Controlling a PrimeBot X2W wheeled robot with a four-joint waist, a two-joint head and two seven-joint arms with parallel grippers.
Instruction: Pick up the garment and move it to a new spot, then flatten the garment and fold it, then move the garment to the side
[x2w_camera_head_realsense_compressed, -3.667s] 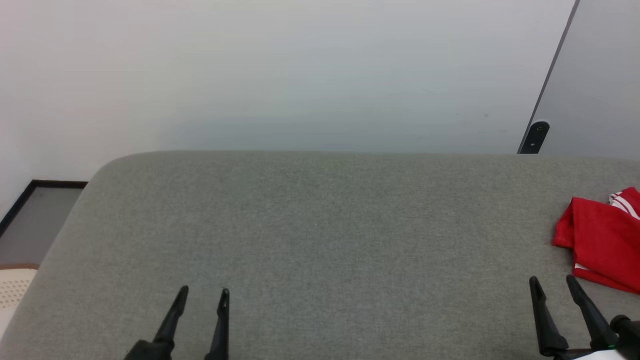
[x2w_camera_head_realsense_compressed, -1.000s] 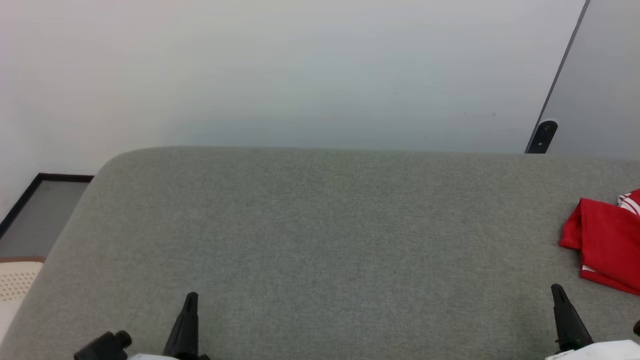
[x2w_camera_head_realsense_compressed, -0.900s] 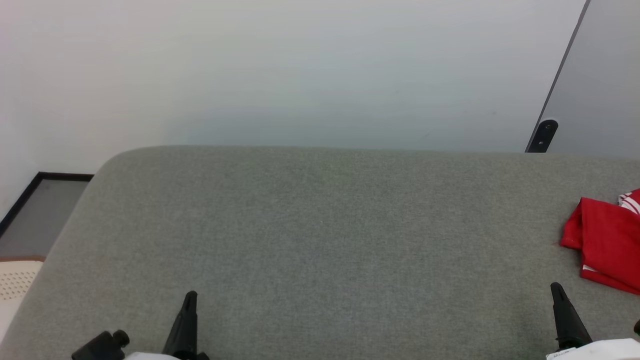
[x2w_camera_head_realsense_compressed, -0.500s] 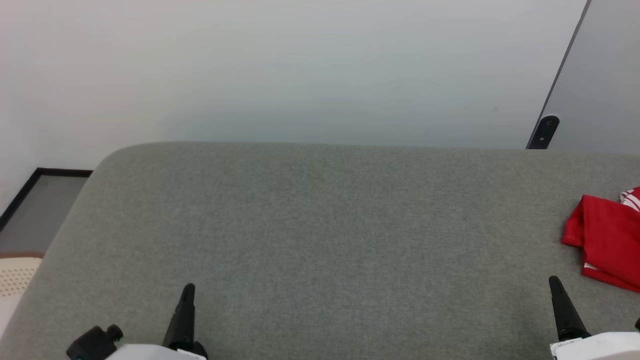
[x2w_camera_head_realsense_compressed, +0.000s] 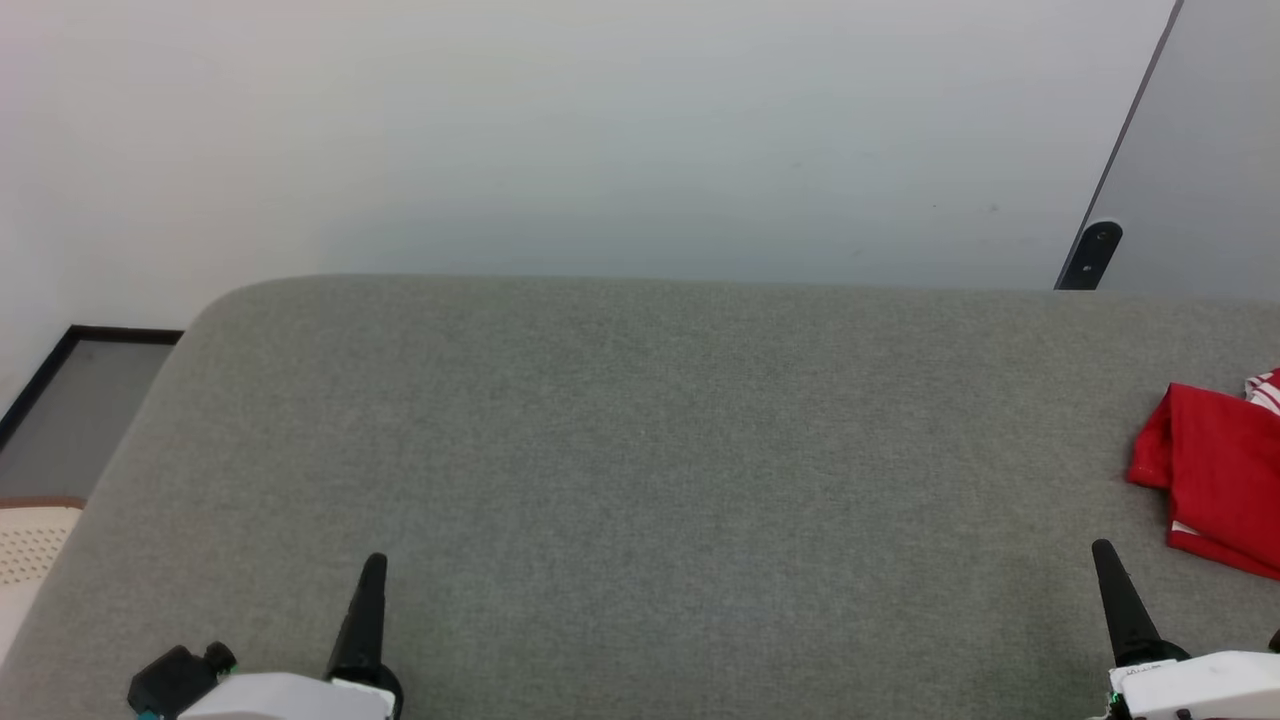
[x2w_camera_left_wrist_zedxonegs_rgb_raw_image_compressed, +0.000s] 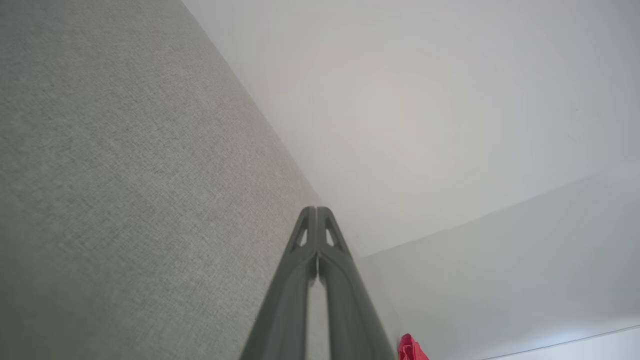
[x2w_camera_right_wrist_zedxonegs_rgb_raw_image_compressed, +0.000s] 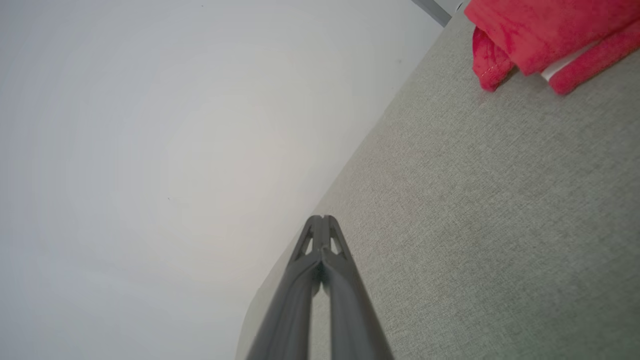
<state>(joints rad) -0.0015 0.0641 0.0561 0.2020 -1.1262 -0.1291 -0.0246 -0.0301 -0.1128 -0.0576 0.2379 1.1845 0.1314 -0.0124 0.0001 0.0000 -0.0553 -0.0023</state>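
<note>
The garment (x2w_camera_head_realsense_compressed: 1215, 480) is a folded red shirt with a bit of white striped trim, lying at the far right of the grey padded surface (x2w_camera_head_realsense_compressed: 640, 450) and cut off by the frame edge. Its red folds also fill the top right corner of the right wrist view, garment (x2w_camera_right_wrist_zedxonegs_rgb_raw_image_compressed: 540, 35). My right gripper (x2w_camera_head_realsense_compressed: 1103, 553) is shut and empty, low at the right, just left of and nearer than the garment. My left gripper (x2w_camera_head_realsense_compressed: 374, 565) is shut and empty at the lower left, far from it. Both wrist views show fingertips pressed together: left gripper (x2w_camera_left_wrist_zedxonegs_rgb_raw_image_compressed: 316, 210), right gripper (x2w_camera_right_wrist_zedxonegs_rgb_raw_image_compressed: 323, 219).
A pale wall (x2w_camera_head_realsense_compressed: 600, 140) rises behind the padded surface. A grey door panel with a black stop (x2w_camera_head_realsense_compressed: 1090, 255) stands at the back right. Off the left end lie dark-framed flooring (x2w_camera_head_realsense_compressed: 70, 400) and a cream perforated object (x2w_camera_head_realsense_compressed: 25, 545).
The head view has shifted slightly, so the surface and garment sit a little higher in the picture. Since the oldest frame both grippers went from open to shut and turned edge-on.
</note>
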